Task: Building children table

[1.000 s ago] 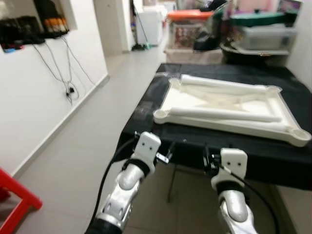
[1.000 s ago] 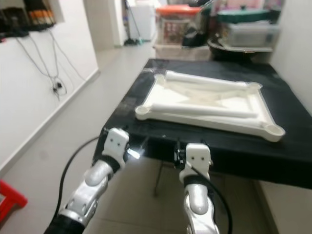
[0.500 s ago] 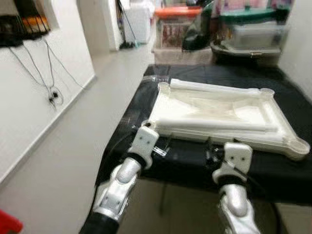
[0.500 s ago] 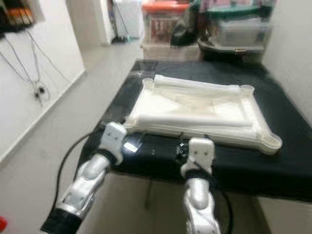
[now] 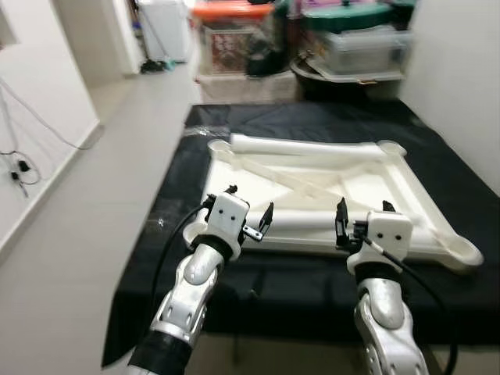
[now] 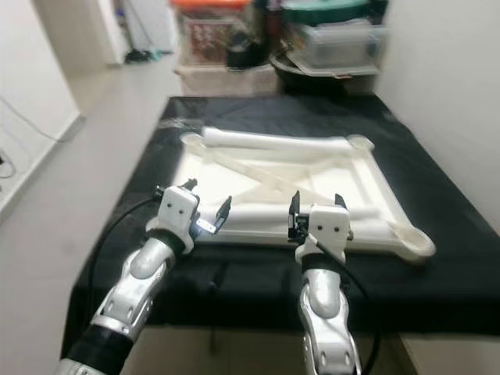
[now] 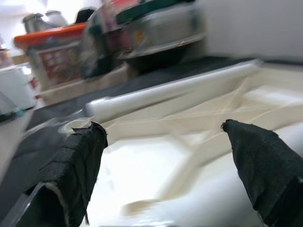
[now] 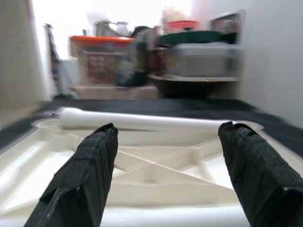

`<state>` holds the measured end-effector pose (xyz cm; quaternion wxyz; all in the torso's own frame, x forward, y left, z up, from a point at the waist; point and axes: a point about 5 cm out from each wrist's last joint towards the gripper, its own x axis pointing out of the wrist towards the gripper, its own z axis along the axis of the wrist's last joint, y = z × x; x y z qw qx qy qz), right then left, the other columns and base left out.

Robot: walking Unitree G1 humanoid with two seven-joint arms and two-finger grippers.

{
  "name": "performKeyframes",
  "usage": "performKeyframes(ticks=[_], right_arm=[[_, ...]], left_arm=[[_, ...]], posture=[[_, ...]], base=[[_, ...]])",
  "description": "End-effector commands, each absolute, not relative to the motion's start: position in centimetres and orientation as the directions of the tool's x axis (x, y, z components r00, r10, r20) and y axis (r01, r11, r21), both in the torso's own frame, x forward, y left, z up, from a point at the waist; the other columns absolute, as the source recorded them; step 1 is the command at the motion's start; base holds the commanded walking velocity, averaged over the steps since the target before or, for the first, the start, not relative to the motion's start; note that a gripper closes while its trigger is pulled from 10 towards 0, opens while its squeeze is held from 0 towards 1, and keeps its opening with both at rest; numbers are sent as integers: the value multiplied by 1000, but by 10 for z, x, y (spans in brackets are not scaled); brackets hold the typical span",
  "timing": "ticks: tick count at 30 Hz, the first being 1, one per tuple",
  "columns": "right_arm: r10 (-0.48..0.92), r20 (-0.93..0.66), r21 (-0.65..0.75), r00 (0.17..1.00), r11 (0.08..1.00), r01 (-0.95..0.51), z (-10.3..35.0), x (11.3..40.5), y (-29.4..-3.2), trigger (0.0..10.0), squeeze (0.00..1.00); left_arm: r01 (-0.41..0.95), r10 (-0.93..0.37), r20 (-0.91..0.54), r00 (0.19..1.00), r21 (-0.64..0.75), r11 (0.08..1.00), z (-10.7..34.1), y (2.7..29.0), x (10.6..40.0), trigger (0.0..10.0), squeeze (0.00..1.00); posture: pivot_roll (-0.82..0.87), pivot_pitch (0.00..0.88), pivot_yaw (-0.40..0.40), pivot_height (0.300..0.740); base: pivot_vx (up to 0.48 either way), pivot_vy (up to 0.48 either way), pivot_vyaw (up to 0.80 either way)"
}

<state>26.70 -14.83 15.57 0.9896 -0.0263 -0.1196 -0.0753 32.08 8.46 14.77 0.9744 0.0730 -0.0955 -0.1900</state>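
Floor [image 5: 86,203]: pale tile, robot's left side; white wall with dangling cable [image 5: 19,156] beyond it.
Worktop [image 5: 180,258]: black cloth cover, runs from near edge to the back clutter.
Left tool [image 5: 248,215]: fingers spread wide, holding nothing. Hovers over the near-left edge of the tabletop panel, pointing into it. Wrist view shows both pads [image 7: 78,161] apart with white plastic between them.
Tabletop panel [image 5: 391,176]: white plastic, lying underside up on the worktop, cross ribs visible, round leg sockets at corners. Sits centre-right on the cloth.
Far leg [image 5: 305,146]: white tube, lying along the panel's far rim.
Near leg [image 5: 301,221]: white tube, lying inside the panel along the near rim, between the two tools.
Right tool [image 5: 361,215]: fingers spread, empty. Over the near rim right of centre, just above the near leg. Touching or not: cannot tell.
Storage bins [image 5: 344,39]: stacked behind the worktop, orange lid left, green lid right; blurred.
Right wall [image 5: 461,70]: plain white, beside the worktop.
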Motion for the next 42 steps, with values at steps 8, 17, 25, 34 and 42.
performKeyframes(ticks=[8,17,25,34,42], right_arm=[[-198,226,-35,954,977,211,152,265,-162,10000,0],[-235,198,-19,952,970,243,150,266,-167,10000,0],[-284,149,1,947,958,287,144,255,-168,10000,0],[-317,98,20,944,949,316,139,237,-168,10000,0],[-315,89,23,945,949,314,142,231,-166,10000,0]], left_arm=[[550,-631,98,769,400,733,191,72,355,10000,0],[730,-790,-197,581,556,398,208,61,378,10000,1000],[905,-774,-529,348,405,131,203,59,382,10000,0],[935,-677,-676,289,352,47,191,79,384,10000,0],[925,-620,-719,312,378,28,190,87,387,10000,0]], posture=[[108,0,-6,740],[113,0,16,740],[114,0,79,740],[123,0,109,740],[132,0,105,740]], base=[[0,0,0],[0,0,0],[0,0,0],[0,0,0],[0,0,0]])
